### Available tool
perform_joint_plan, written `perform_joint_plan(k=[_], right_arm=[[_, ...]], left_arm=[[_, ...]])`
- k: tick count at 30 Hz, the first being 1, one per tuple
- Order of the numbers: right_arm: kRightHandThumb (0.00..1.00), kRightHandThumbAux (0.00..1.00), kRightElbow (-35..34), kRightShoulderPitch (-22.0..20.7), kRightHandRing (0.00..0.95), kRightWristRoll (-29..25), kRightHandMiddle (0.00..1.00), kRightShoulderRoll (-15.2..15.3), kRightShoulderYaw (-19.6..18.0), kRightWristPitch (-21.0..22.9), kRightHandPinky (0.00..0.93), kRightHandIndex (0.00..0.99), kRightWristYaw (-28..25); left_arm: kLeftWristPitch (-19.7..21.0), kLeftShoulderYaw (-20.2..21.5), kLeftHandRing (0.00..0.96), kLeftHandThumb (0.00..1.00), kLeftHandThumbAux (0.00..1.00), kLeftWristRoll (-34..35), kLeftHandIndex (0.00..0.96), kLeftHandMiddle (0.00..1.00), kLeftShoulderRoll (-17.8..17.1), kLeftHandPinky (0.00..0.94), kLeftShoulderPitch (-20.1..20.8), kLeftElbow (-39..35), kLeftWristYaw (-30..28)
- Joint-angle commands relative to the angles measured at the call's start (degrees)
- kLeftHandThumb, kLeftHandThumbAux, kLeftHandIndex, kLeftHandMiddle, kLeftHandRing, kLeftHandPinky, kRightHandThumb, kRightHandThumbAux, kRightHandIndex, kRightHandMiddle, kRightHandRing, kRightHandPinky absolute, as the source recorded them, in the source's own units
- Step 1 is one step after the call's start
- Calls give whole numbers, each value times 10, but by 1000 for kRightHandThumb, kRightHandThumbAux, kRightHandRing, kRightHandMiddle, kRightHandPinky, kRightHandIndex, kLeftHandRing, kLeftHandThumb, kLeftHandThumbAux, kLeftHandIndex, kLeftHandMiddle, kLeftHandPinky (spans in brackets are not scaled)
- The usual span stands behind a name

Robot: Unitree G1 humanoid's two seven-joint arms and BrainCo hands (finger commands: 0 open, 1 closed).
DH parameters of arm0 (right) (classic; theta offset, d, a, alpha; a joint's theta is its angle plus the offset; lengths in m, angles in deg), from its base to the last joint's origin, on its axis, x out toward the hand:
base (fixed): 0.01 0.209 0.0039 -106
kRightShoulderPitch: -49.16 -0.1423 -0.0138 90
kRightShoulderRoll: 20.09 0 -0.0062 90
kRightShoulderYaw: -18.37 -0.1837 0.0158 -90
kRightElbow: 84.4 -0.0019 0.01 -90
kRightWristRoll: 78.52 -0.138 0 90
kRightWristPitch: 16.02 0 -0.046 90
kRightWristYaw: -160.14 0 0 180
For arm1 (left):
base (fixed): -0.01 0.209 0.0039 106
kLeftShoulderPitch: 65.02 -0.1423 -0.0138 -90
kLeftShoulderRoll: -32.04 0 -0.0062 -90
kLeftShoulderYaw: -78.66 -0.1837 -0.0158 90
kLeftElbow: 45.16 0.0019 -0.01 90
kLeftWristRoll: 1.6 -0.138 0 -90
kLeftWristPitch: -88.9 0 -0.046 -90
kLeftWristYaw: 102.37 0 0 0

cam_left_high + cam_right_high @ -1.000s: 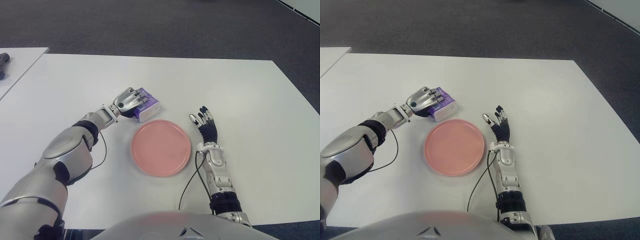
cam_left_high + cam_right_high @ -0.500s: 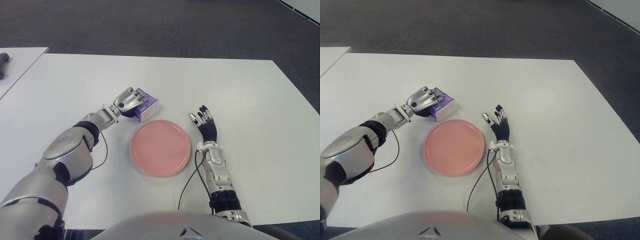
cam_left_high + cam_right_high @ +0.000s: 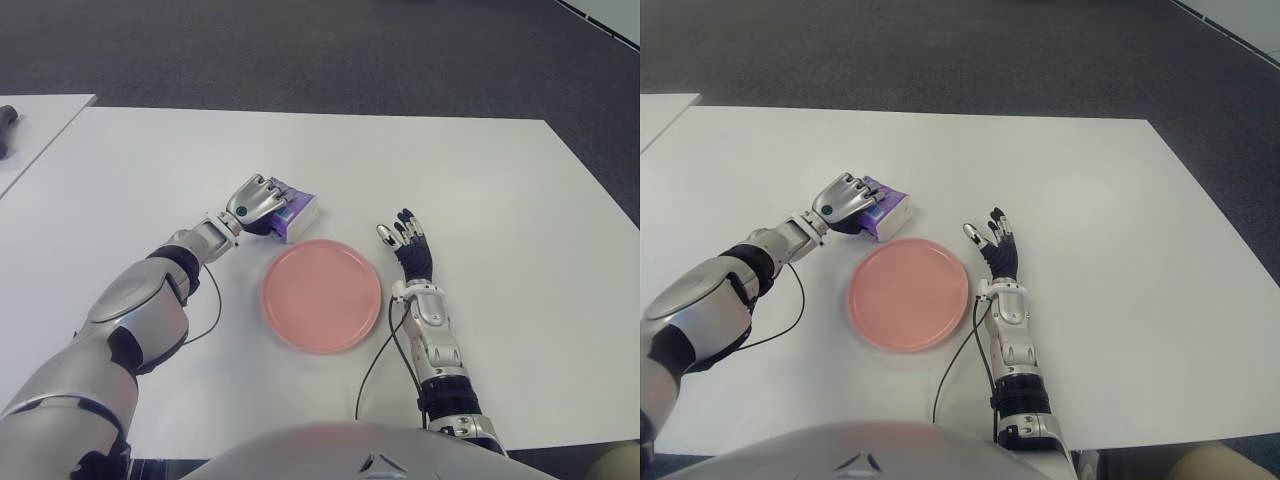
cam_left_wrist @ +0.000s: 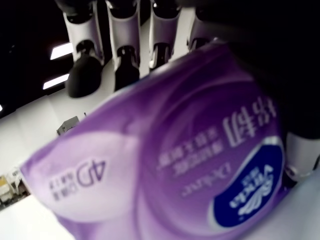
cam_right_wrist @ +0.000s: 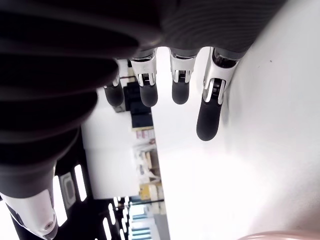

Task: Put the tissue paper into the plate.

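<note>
A purple tissue pack (image 3: 292,210) is held in my left hand (image 3: 258,202), whose fingers curl over its top, just beyond the upper left rim of the pink plate (image 3: 321,294). The pack is still on the white table (image 3: 480,180). In the left wrist view the pack (image 4: 165,165) fills the picture with the fingers (image 4: 122,50) wrapped over its edge. My right hand (image 3: 407,246) shows beside the plate on its right, fingers straight and spread, holding nothing.
A second white table (image 3: 35,125) stands at the far left with a dark object (image 3: 6,125) on it. Dark carpet lies beyond the table's far edge. A thin cable (image 3: 375,375) runs along my right forearm.
My left hand has closed its fingers further on the tissue pack, which is still by the plate's rim. The right hand has stayed where it was.
</note>
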Motion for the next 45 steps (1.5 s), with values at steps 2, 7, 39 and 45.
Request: perform_joint_plan(k=[2,7,39,45], right_arm=[[204,660,39,19,0,0,0,-9,-5,26,9,0,4],[204,660,43,16,0,0,0,-9,-6,25,9,0,4],[204,660,78,-8,0,-2,0,-6,-15,14,9,0,2],[204,660,85,-13,0,-2,0,-5,-18,12,9,0,0]], left_arm=[[-40,7,829,849,673,2,391,530,5,791,-26,10,-18],[-50,32,838,849,673,18,391,532,2,810,-7,9,-15],[-246,234,845,851,668,122,400,538,-73,842,32,-184,-54],[-253,254,847,852,668,127,401,537,-69,844,9,-244,-79]])
